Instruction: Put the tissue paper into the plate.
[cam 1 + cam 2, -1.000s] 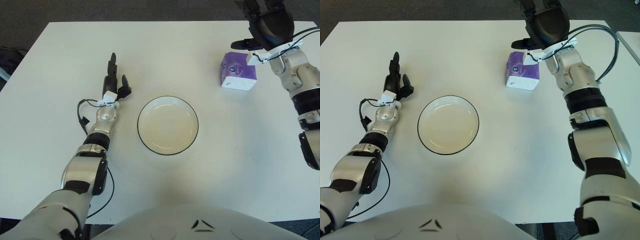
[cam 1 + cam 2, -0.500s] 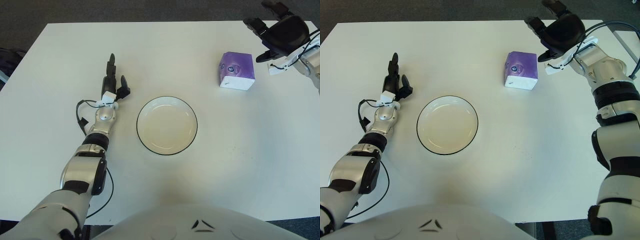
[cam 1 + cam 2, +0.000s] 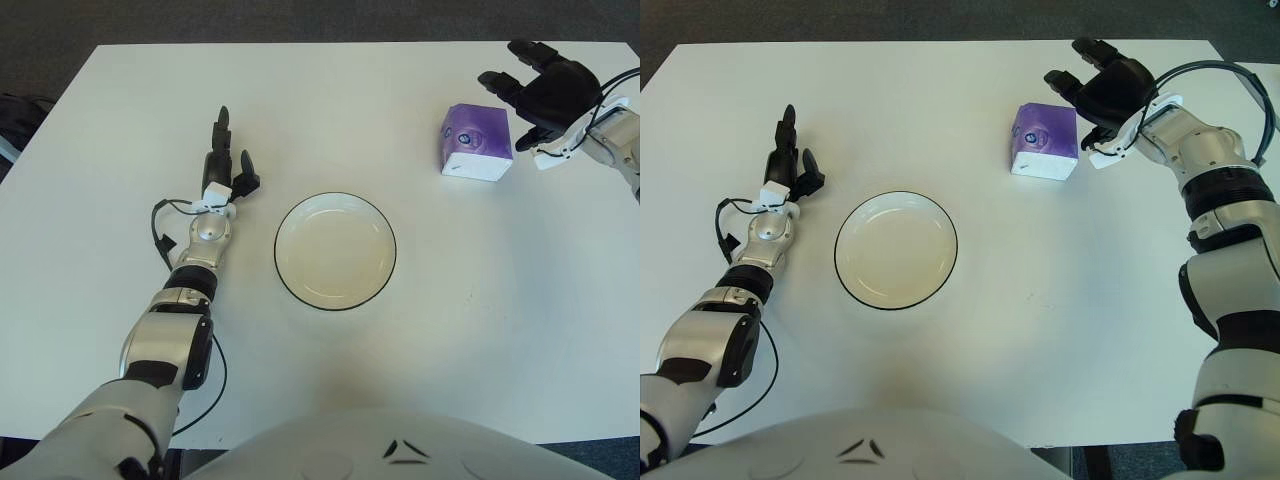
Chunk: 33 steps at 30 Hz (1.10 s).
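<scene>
Nearest the robot's body, on the white table (image 3: 480, 330), the plate (image 3: 335, 250) sits empty with its dark rim fully in view. Just to the plate's left the left hand (image 3: 225, 165) shows with its fingers stretched forward and relaxed, holding nothing; it is in the same spot as a second ago and looks idle.

Farther out and to the right, the tissue paper (image 3: 1044, 141), a small purple and white pack, stands on the table well apart from the plate. Immediately on its right side is the right hand (image 3: 1102, 88), fingers spread open and curving toward the pack's upper right edge, close beside it; contact cannot be confirmed, and no finger is wrapped around it.

Over the last second this hand has swung from beyond the pack's far edge, out to the right, and has now come back down and in beside it. The pack itself has barely shifted. That suggests the approach is nearly finished: the grasp comes next, then the carry leftward and toward the body to the plate. An open-handed nudge could slide the pack away.
</scene>
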Each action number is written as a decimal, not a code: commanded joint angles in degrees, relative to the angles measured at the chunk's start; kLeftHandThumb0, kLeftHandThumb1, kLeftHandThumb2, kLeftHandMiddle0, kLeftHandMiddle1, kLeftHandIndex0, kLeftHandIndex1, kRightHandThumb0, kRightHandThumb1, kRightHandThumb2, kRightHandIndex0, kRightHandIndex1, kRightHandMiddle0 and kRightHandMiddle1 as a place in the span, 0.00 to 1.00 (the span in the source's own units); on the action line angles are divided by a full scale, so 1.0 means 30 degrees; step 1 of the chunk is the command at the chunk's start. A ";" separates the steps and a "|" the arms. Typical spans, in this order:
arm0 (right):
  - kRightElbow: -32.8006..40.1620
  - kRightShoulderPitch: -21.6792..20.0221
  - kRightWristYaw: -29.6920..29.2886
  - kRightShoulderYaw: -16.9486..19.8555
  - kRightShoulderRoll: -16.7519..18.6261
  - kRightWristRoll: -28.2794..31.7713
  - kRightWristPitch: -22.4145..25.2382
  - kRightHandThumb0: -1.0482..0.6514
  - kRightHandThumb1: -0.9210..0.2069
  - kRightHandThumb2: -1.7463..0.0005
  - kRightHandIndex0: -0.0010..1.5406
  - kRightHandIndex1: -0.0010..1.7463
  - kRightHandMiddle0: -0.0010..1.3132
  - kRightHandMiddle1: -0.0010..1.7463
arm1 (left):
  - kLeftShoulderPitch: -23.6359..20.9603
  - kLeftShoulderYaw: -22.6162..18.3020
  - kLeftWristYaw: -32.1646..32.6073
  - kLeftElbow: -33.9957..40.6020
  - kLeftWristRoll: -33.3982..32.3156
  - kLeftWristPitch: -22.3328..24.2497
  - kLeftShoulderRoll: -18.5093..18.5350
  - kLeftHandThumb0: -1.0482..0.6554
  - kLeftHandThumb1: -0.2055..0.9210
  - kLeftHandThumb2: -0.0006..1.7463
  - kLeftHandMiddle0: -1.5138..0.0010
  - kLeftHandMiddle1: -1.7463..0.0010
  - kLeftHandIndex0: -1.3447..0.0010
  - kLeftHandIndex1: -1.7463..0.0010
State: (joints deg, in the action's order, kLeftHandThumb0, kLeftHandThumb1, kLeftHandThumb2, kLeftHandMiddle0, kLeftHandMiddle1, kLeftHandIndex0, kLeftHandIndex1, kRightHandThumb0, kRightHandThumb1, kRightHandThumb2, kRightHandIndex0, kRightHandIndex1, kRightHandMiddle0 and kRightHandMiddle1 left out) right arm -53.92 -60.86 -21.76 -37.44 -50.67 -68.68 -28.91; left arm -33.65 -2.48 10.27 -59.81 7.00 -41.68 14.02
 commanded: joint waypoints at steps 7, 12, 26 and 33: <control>-0.0440 0.1803 0.0707 -0.0615 0.0464 0.0407 -0.0593 0.07 0.11 0.90 0.00 0.00 0.00 0.10 | 0.3980 -0.0057 -0.0067 -0.2659 0.0066 0.0034 -0.0384 0.07 1.00 0.63 0.97 1.00 1.00 0.98; -0.0731 0.2146 0.0842 -0.0777 0.0735 0.0380 -0.0667 0.08 0.11 0.90 0.01 0.00 0.00 0.10 | 0.3918 -0.0176 -0.0166 -0.2786 -0.0077 0.0075 -0.0444 0.07 1.00 0.62 0.97 1.00 1.00 0.98; -0.0752 0.2703 0.1009 -0.1254 0.0837 0.0461 -0.1561 0.11 0.10 0.87 0.03 0.01 0.00 0.09 | 0.3857 -0.0135 -0.0015 -0.2880 -0.0077 0.0115 -0.0476 0.08 1.00 0.61 0.97 1.00 0.99 0.99; -0.1228 0.2965 0.0349 -0.1466 0.1059 0.0448 -0.1632 0.13 0.10 0.86 0.04 0.01 0.00 0.10 | 0.3801 -0.0159 -0.0077 -0.2914 -0.0109 0.0160 -0.0505 0.08 1.00 0.60 0.97 1.00 0.99 0.98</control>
State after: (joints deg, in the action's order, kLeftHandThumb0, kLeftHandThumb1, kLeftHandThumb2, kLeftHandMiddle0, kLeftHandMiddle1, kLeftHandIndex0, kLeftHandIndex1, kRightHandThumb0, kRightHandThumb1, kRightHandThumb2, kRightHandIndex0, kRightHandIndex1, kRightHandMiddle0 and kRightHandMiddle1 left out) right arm -56.07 -56.08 -20.81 -39.38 -48.67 -66.87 -31.23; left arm -33.66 -3.51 10.19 -61.22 5.83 -42.27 14.68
